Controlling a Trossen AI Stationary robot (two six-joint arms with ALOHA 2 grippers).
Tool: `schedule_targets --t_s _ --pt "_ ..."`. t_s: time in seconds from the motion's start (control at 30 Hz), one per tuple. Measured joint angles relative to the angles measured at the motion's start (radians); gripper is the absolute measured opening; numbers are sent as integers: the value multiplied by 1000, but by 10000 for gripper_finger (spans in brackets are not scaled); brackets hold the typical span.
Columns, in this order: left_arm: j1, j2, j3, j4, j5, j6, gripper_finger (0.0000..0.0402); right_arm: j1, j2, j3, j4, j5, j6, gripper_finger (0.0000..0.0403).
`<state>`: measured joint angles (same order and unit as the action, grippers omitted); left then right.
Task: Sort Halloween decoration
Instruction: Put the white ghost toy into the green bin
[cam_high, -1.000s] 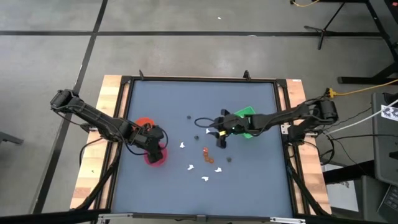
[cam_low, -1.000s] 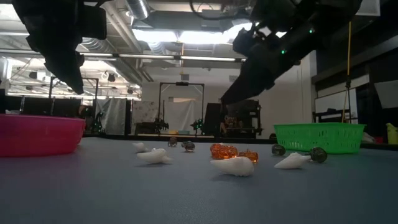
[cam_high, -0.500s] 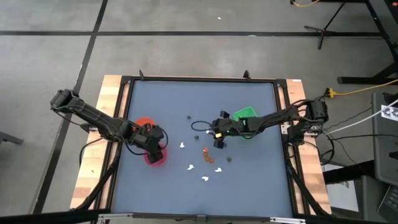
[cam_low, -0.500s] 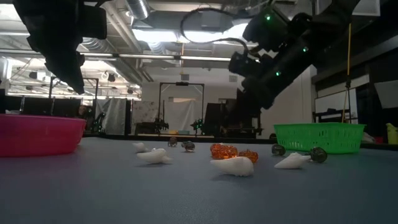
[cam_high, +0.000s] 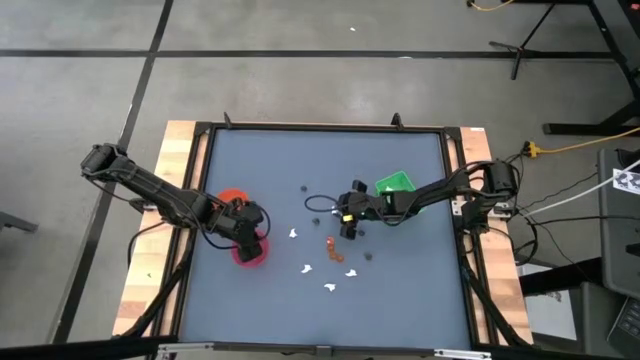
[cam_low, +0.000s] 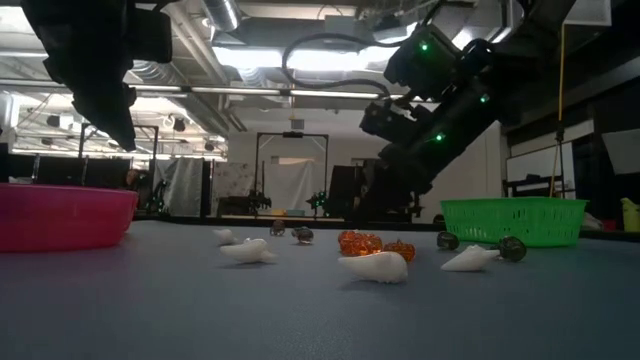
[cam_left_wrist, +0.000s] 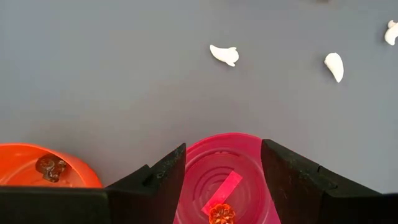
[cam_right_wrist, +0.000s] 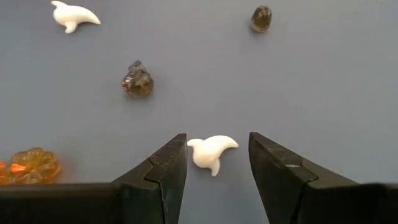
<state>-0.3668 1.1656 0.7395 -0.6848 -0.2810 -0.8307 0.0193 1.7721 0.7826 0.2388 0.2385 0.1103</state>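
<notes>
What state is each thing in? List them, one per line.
Left gripper: open, hovering over the pink bowl.
Right gripper: open, empty, straddling a white piece on the table.
Pink bowl: holds one orange piece.
Orange bowl: holds one dark piece.
Green tray: upright, contents hidden.

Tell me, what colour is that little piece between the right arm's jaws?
White, clearest in the right wrist view.

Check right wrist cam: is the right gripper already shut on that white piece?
No. The right gripper is open, and the white piece lies loose on the table between its fingers.
</notes>
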Motion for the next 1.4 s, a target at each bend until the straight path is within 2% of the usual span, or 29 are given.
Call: schedule_targets --t_s 0.7,0.93,1.4 --pt "0 0 0 2 0 0 192 0 1 0 -2 5 42 172" --pt "0 0 0 8 0 0 192 0 69 -1 32 -36 43 172" --pt "0 0 0 21 1 1 192 1 91 1 64 -6 43 172"
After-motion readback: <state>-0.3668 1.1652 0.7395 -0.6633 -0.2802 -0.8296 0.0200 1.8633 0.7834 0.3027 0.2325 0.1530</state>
